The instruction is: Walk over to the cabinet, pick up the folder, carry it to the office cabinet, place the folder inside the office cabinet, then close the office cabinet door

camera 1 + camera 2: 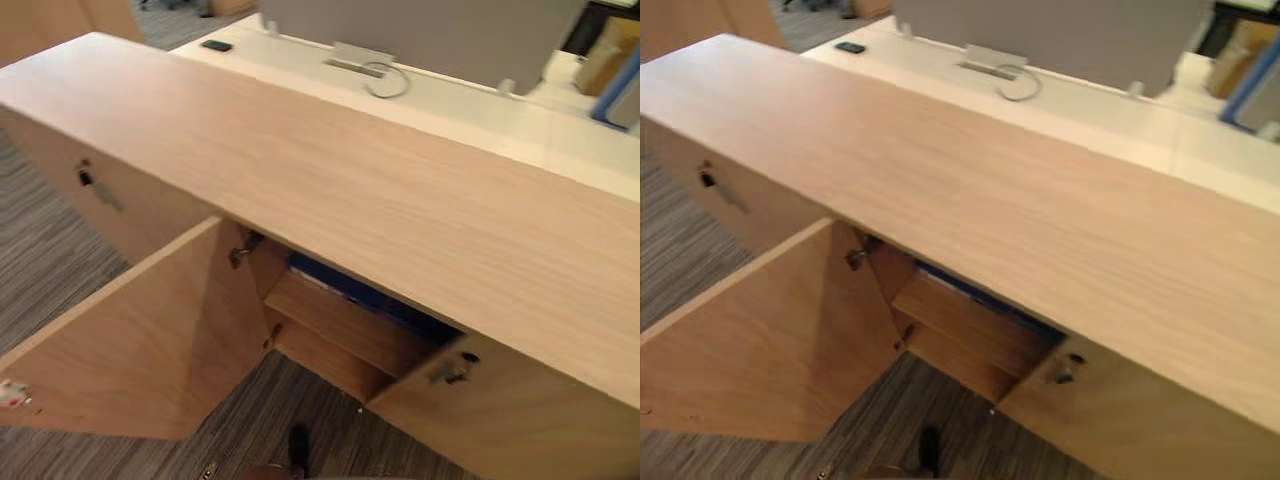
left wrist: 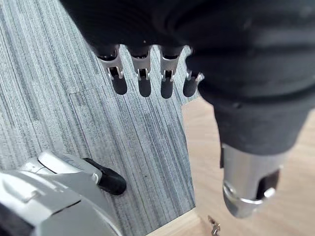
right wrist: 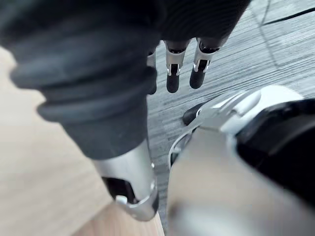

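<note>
A long low wooden office cabinet [image 1: 330,170] runs across the eye views. One door [image 1: 130,350] stands swung open toward me at the lower left. Inside the open bay a blue folder [image 1: 335,283] lies on the upper shelf [image 1: 340,325], partly hidden under the cabinet top. In the left wrist view my left hand [image 2: 142,81] hangs over the grey carpet with straight fingers and holds nothing. My right hand [image 3: 184,69] hangs the same way in the right wrist view, fingers relaxed and empty, beside a wooden panel.
The neighbouring door [image 1: 500,410] on the right is shut, with a key [image 1: 455,372] in its lock. Another lock [image 1: 86,178] sits on the shut left door. Behind the cabinet runs a white desk [image 1: 450,105] with a grey divider screen [image 1: 420,35]. Striped grey carpet [image 1: 40,250] covers the floor.
</note>
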You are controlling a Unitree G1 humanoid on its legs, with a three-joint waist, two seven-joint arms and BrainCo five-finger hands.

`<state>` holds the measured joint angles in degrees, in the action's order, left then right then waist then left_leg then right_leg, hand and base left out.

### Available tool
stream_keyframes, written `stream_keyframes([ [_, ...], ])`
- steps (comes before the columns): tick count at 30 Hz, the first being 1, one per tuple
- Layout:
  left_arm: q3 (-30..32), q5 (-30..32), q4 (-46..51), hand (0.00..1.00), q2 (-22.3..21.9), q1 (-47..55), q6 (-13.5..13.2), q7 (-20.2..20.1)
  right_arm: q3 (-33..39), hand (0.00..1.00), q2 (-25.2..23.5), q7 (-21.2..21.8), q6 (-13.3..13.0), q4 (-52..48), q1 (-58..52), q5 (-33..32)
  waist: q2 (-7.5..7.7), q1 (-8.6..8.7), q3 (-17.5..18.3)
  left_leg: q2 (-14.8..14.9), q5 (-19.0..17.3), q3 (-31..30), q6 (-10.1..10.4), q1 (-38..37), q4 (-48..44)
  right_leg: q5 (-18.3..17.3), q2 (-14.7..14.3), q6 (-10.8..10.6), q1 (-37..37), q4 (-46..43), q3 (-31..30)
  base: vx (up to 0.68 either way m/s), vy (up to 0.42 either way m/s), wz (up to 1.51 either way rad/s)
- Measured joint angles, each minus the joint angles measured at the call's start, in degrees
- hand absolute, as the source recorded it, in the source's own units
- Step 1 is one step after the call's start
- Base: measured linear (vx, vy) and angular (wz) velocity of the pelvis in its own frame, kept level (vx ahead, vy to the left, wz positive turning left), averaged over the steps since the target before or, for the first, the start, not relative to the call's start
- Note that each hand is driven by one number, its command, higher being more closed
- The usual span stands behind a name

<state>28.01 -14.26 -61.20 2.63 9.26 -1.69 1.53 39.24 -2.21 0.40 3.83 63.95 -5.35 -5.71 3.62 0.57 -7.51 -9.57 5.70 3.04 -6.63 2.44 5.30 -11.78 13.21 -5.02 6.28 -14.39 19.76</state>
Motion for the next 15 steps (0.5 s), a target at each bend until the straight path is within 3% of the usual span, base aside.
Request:
stream_keyframes([
  [2,-0.4,0.7,0.3,0.00,0.1,-0.1,-0.1,0.1,-4.8,0.00,0.1,0.0,-0.3,-3.0,-0.1,-0.5,-0.83,-0.17,0.4,0.4,0.0,-3.5,-0.3,-0.6,-1.9,0.2,-0.7,1.7,-5.0,-11.3,-7.7,0.13,0.168,0.92],
  [3,-1.2,1.1,0.9,0.00,0.3,-0.2,0.0,0.2,-6.6,0.00,0.0,0.0,-0.5,-4.3,0.0,-0.8,-0.84,-0.24,0.6,0.7,-0.4,-5.8,0.1,-0.6,-2.8,-0.7,-3.1,1.4,-6.4,-14.1,-14.1,0.13,0.109,0.91],
  [5,-1.2,1.2,1.4,0.00,-0.1,-0.5,-0.3,0.2,-7.7,0.00,-0.5,0.0,-0.6,-5.0,0.2,-1.9,-1.03,-0.88,1.1,0.9,-1.0,-8.5,0.8,-0.9,-2.5,-1.4,-4.9,0.3,-7.4,-13.7,-16.9,0.07,0.057,0.89],
  [6,-0.5,1.2,1.3,0.00,-0.3,-0.9,-0.3,0.2,-8.0,0.00,-1.6,0.0,-0.7,-5.4,0.4,-2.2,-0.95,-1.46,1.4,1.3,-4.1,-6.3,1.6,-1.1,-2.3,-1.4,-5.2,0.3,-7.0,-10.6,-16.7,0.03,0.026,0.90],
  [7,0.8,1.2,1.2,0.00,-0.4,-1.2,-0.3,0.2,-8.1,0.00,-2.5,0.0,-0.8,-5.8,0.4,-2.1,-0.12,-1.27,2.1,2.5,-8.2,0.8,5.0,1.4,-6.2,-1.3,-4.4,0.2,-7.1,-7.1,-16.8,0.02,-0.113,0.89],
  [8,1.8,1.1,1.2,0.00,-0.5,-1.6,-0.4,0.3,-8.0,0.00,-2.5,-0.1,-0.8,-5.8,0.8,-1.8,0.08,-1.26,3.1,4.1,-7.7,3.4,-0.2,5.3,-12.6,-1.3,-4.1,-0.2,-7.3,-4.4,-16.2,0.07,-0.159,0.64],
  [9,2.6,1.0,0.9,0.00,-0.6,-1.7,-0.4,0.6,-7.9,0.00,-1.8,-0.2,-0.7,-4.7,1.4,-1.5,0.28,-2.26,3.3,3.1,-8.7,3.3,-1.2,5.0,-13.3,-1.5,-3.2,-0.4,-7.2,-2.2,-16.5,0.15,-0.211,0.45],
  [15,2.8,0.3,1.0,0.00,-1.7,-0.6,-0.6,0.8,-6.7,0.00,-1.4,-0.1,-0.5,-2.9,1.8,0.4,-0.27,-2.92,4.5,1.8,-8.1,-1.8,-0.2,-0.3,-10.2,-0.4,-5.5,1.1,-6.0,1.9,-15.1,0.14,-0.134,0.43],
])
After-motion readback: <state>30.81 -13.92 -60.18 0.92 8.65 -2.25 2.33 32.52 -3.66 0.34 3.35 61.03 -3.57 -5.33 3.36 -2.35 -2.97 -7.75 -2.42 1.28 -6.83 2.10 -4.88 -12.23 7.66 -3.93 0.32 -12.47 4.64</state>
